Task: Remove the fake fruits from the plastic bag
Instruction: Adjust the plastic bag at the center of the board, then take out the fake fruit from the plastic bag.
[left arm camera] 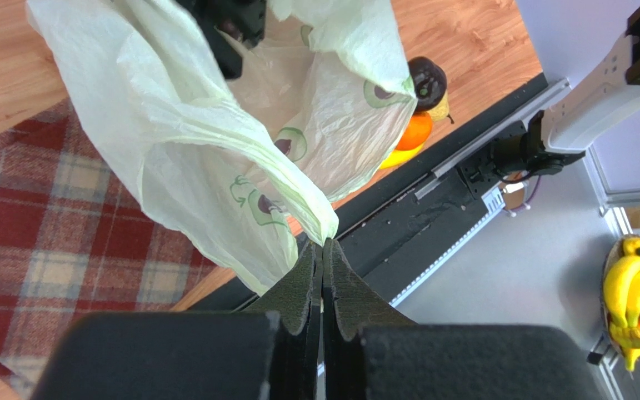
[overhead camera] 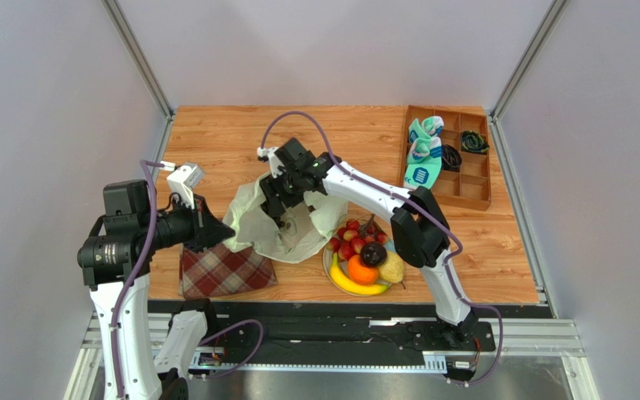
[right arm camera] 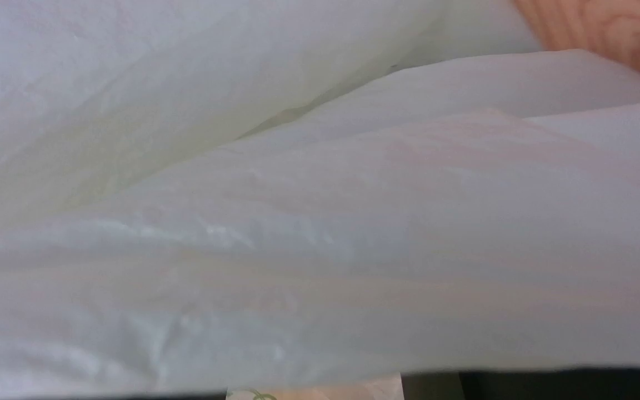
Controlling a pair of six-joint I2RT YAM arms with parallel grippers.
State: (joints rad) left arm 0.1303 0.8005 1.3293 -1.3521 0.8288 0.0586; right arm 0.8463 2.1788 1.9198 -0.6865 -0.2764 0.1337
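The pale green plastic bag (overhead camera: 256, 221) lies open left of centre; it also shows in the left wrist view (left arm camera: 215, 133). My left gripper (left arm camera: 323, 246) is shut on the bag's edge and holds it up; in the top view it is at the bag's left side (overhead camera: 217, 232). My right gripper (overhead camera: 283, 215) reaches down into the bag's mouth. The right wrist view shows only bag film (right arm camera: 315, 250), so its fingers are hidden. On the plate (overhead camera: 327, 262) lie red grapes (overhead camera: 350, 239), a plum (overhead camera: 372, 254), an orange (overhead camera: 362, 270), a pear (overhead camera: 392, 268) and a banana (overhead camera: 355, 287).
A red plaid cloth (overhead camera: 223, 271) lies under the bag's near left side. A wooden compartment tray (overhead camera: 468, 190) with socks (overhead camera: 423, 154) stands at the back right. The plate sits right against the bag. Other fruits (left arm camera: 636, 287) show beyond the table in the left wrist view.
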